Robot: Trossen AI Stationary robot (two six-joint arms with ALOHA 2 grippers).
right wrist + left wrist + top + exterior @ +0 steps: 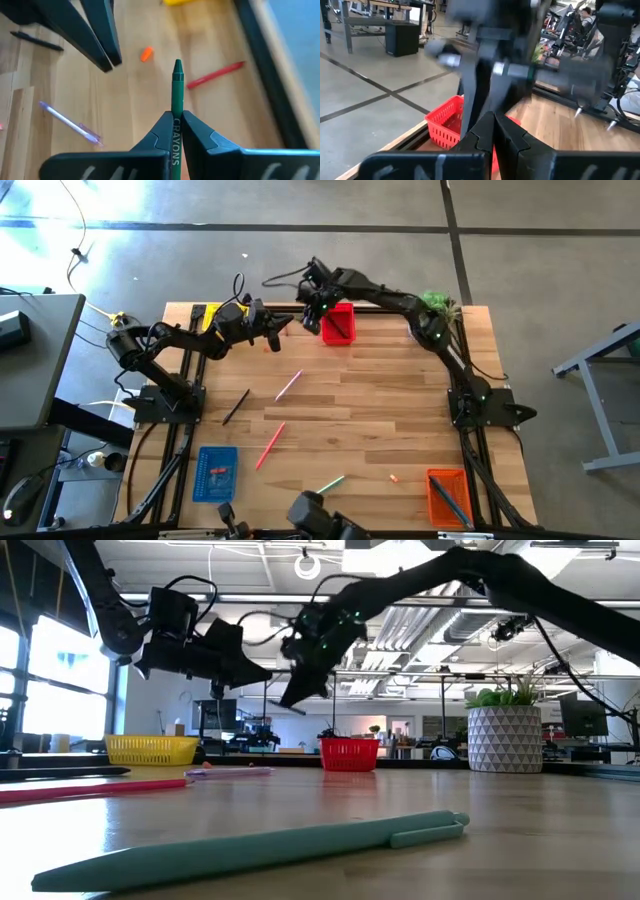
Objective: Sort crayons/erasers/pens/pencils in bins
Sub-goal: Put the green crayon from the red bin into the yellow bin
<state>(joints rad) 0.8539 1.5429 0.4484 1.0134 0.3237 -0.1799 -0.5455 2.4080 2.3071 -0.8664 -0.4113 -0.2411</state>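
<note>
Beside the red bin [338,323], right fingers [176,117] pinch a green crayon [177,85].

Open-plan robotics lab or workshop: polished concrete floor [300,210], exposed ceiling ducts [420,615], workbenches [375,15] and monitors [585,718] beyond the wooden table [380,395].

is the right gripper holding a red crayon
No, the right gripper is shut on a green crayon, its label reading "crayons".
</note>
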